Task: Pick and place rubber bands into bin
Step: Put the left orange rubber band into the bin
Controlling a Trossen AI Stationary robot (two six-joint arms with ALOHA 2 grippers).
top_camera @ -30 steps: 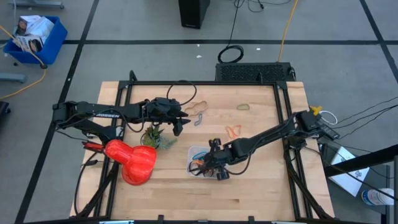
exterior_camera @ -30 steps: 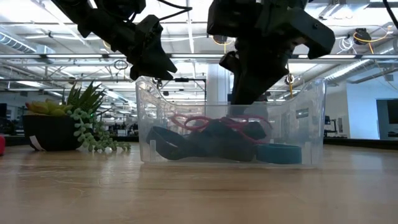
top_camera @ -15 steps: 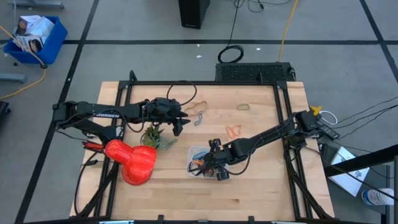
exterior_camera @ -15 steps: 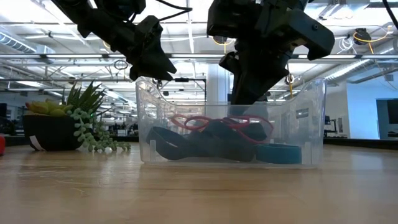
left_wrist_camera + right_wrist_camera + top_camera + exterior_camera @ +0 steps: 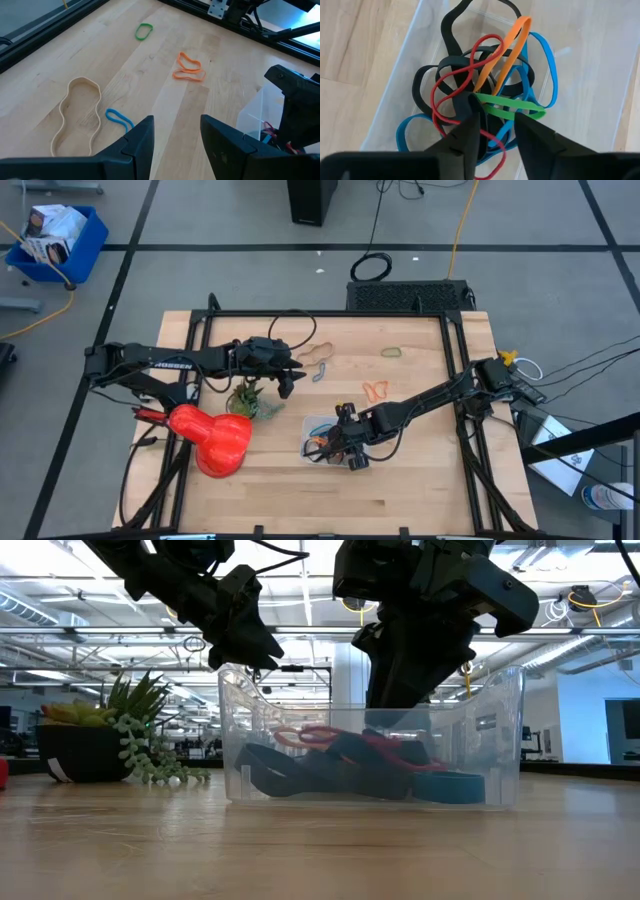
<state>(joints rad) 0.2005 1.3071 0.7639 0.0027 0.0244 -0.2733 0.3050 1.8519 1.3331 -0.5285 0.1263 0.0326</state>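
The clear bin [image 5: 312, 426] stands on the table's near middle and holds a tangle of rubber bands [image 5: 470, 75] in black, red, orange, blue and green. My right gripper [image 5: 496, 131] reaches down into the bin [image 5: 500, 740], open, its fingertips just over the green band [image 5: 512, 109]. Loose bands lie flat on the far half of the table: tan [image 5: 75, 117], blue [image 5: 119, 119], orange [image 5: 189, 67] and green [image 5: 144, 31]. My left gripper [image 5: 290, 380] hangs open above the table, left of the bin, with nothing between its fingers. My right gripper slants down into the bin from above, and its open fingertips [image 5: 470, 117] stand at the top of the pile beside the green and black bands. Whether they touch a band, I cannot tell.
A potted plant [image 5: 248, 397] and a red bulbous object [image 5: 215, 438] sit left of the bin under the left arm. A black cable coil [image 5: 372, 267] and a blue crate [image 5: 55, 240] lie on the floor beyond the table. Bare wood lies near the front edge.
In the low view my right gripper's fingers have spread apart inside the bin. The red band below them has sunk lower onto the pile. Both arms have stayed in place.
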